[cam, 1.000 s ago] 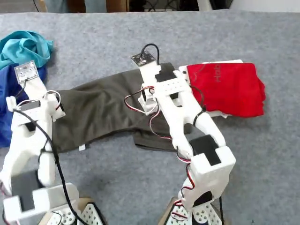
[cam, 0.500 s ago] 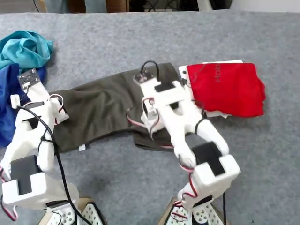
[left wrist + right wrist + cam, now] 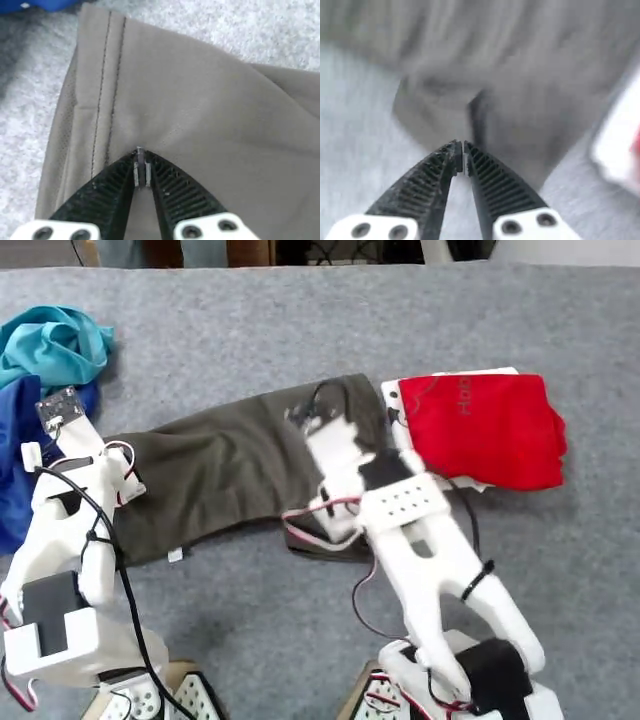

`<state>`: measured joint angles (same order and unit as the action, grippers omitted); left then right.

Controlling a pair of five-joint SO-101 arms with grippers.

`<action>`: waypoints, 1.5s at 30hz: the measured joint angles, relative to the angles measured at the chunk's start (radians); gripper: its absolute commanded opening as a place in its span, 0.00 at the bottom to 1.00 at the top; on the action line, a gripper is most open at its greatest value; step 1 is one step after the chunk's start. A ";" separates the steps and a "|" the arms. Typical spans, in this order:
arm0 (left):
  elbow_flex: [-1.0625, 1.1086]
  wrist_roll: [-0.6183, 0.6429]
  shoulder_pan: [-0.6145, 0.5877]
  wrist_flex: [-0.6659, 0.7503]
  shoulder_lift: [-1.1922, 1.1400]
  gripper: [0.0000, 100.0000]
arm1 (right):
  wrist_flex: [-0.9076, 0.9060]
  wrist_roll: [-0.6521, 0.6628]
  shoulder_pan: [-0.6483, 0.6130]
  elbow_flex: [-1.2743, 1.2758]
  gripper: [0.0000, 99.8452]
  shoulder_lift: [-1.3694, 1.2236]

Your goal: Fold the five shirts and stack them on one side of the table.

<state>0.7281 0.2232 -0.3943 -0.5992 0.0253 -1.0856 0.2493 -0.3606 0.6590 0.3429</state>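
At table centre, R end effector, pressed together, drew back over shirt; L end effector presses down beside hem, fold pending.

An olive shirt is spread on the bench, with the left hand set at one end and the right hand over the other. A folded red shirt is laid just right of the right hand.

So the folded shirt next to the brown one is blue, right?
Not blue. In the high view, the folded shirt next to the brown one is red.
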 measured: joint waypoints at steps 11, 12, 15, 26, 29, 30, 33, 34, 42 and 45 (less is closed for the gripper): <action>0.000 0.000 0.000 0.000 0.000 0.03 | 0.064 0.006 0.000 -0.141 0.01 -0.405; 0.000 0.000 0.000 0.000 0.000 0.03 | 0.046 0.006 -0.009 -0.140 0.01 -0.405; 0.000 0.000 0.000 0.000 0.000 0.03 | 0.017 0.008 -0.049 -0.083 0.01 -0.381; 0.000 0.000 0.000 0.000 0.000 0.03 | 0.064 0.008 -0.118 0.160 0.01 -0.163; 0.000 0.000 0.000 0.000 0.000 0.03 | 0.014 0.006 -0.048 0.051 0.01 -0.161; 0.000 0.000 0.000 0.000 0.000 0.03 | -0.012 0.008 -0.031 0.002 0.01 -0.161; 0.000 0.000 0.000 0.000 0.000 0.03 | -0.051 0.006 -0.006 -0.114 0.01 -0.161; 0.000 0.000 0.000 0.000 -0.002 0.03 | -0.049 0.008 -0.006 -0.126 0.01 -0.161; 0.000 0.000 0.000 0.000 -0.003 0.03 | 0.068 -0.032 -0.005 -0.080 0.01 -0.264; 0.000 0.000 0.000 0.000 -0.003 0.03 | 0.068 -0.034 -0.040 -0.049 0.01 -0.345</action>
<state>0.7281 0.2232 -0.3943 -0.5992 0.0222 -1.0180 0.2156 -0.4005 0.6099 -0.0023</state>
